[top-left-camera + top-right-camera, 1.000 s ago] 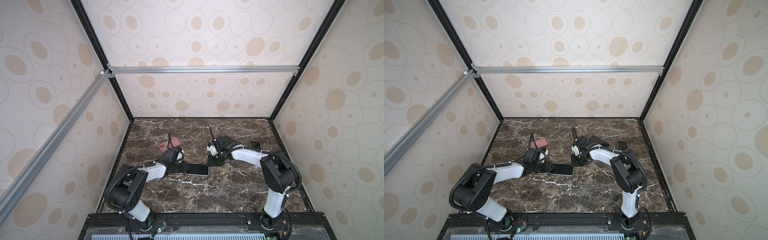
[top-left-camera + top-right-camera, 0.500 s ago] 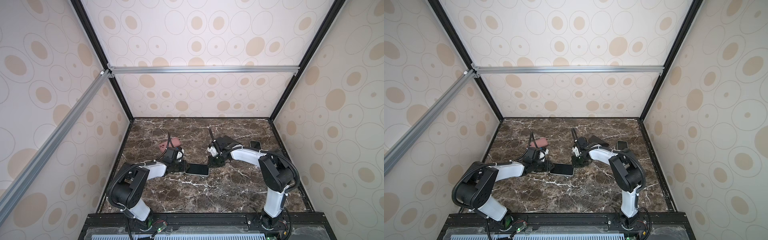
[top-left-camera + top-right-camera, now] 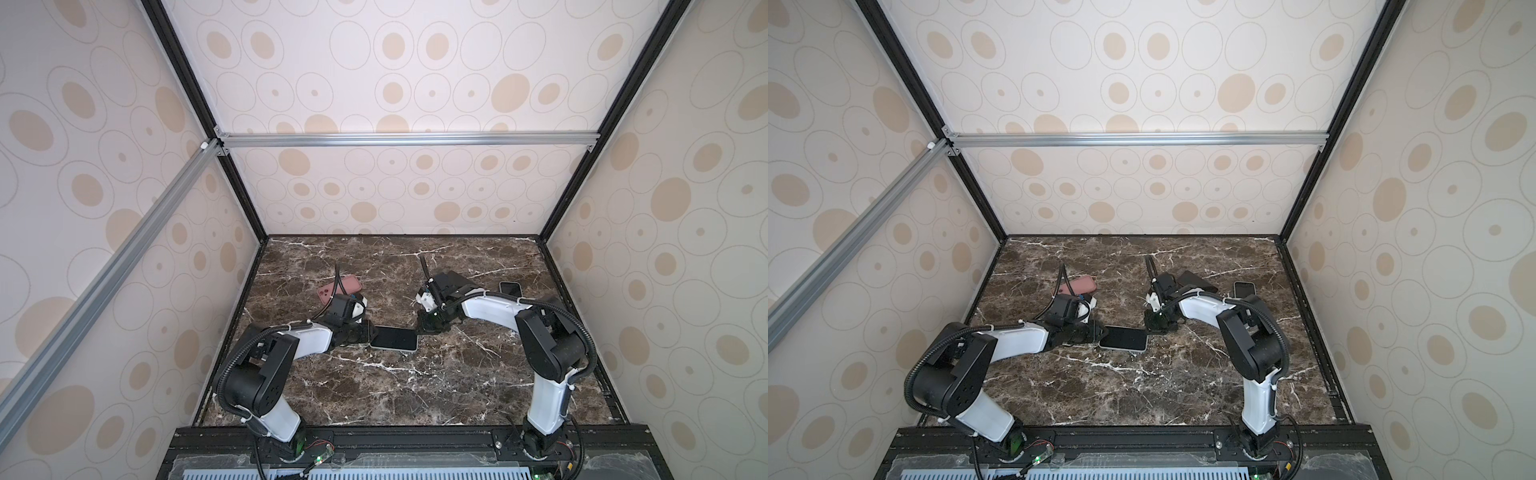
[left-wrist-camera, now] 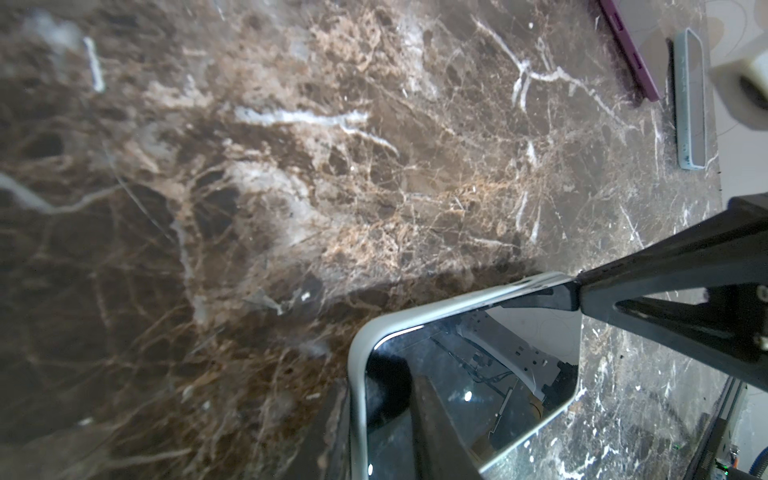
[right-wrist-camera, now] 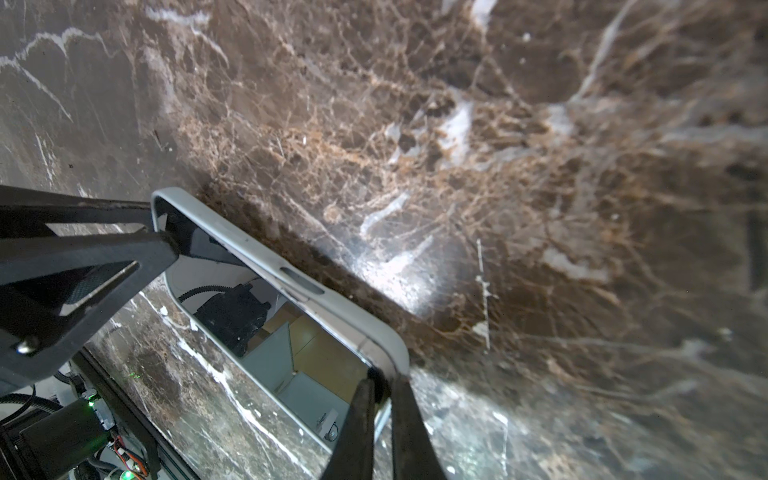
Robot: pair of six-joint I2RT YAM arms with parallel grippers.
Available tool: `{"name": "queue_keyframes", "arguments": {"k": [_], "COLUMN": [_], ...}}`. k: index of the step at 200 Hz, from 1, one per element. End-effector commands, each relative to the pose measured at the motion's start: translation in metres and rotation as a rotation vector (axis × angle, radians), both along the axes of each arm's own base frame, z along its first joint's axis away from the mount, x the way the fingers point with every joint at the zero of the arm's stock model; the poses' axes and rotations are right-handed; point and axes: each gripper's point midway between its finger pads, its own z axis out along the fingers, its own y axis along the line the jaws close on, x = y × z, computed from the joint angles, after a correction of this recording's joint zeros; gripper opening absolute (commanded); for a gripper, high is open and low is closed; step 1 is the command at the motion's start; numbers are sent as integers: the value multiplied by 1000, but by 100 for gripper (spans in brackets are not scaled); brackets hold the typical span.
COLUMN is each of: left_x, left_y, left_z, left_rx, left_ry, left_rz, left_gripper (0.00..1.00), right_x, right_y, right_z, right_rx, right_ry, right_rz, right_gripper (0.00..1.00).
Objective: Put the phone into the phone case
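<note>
- While the left end effector [image 3: 370, 334] and the right end effector [image 3: 422, 329] flank it low on either side, the phone [image 3: 394, 338] lies screen up near the middle of the marble tabletop [image 3: 415, 395], as both top views show.
- A pale grey phone case [image 5: 249, 249] rims every edge of the phone that the wrist views show. Whether each corner is fully seated cannot be told.
- The left end effector meets the phone's left end. Its fingers [image 4: 436, 436] stand a little apart, one over the glass and the other just outside the case's end rim. Whether they actually pinch that end cannot be told.
- The right end effector sits at the phone's far right corner. Its fingers [image 5: 357, 436] are closed almost together, with the tips against the case's rounded corner. Whether the rim is caught between them is unclear.
- A pink item [image 3: 338, 287] lies behind the left end effector, apart from the phone.
- A dark case [image 3: 461, 280] and a second phone [image 3: 510, 287] lie beyond the right end effector, toward the right side.
</note>
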Motion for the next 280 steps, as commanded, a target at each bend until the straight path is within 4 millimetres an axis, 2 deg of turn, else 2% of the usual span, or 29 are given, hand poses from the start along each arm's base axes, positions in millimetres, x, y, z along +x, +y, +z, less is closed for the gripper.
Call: {"name": "queue_keyframes", "arguments": {"k": [1, 49, 76, 95, 123, 170, 205, 216, 241, 267, 280], "left_x": [-10, -14, -17, -19, -20, -20, -19, -19, -19, -19, -21], "left_y": [-1, -2, -2, 0, 6, 20, 28, 30, 35, 42, 47], "left_z": [-15, -20, -22, -23, -24, -15, 1, 8, 23, 37, 41], "left_rx": [10, 0, -3, 4, 33, 96, 112, 111, 114, 116, 126], "left_ry": [56, 77, 84, 89, 90, 75, 33, 17, -21, -61, -67], "left_rz": [-22, -31, -34, -26, 0, 40, 76, 90, 116, 146, 161], "left_gripper": [26, 26, 26, 26, 31, 36, 43, 48, 55, 69, 77], "right_x": [-16, -27, -30, -28, -23, -16, -15, -14, -11, -2, 1], "right_y": [6, 5, 0, -10, -23, -26, -21, -18, -3, 7, 12], "right_z": [-42, -69, -77, -74, -63, -54, -47, -41, -14, 18, 29], "right_rx": [-58, -196, -277, -363, -456, -499, -476, -461, -379, -328, -302], "right_ry": [65, 84, 75, 40, -13, -37, -46, -64, -141, -290, -358], "right_rz": [34, 74, 89, 98, 122, 165, 198, 229, 370, 493, 553], "right_gripper": [11, 11, 10, 11, 19, 21, 24, 28, 45, 75, 87]}}
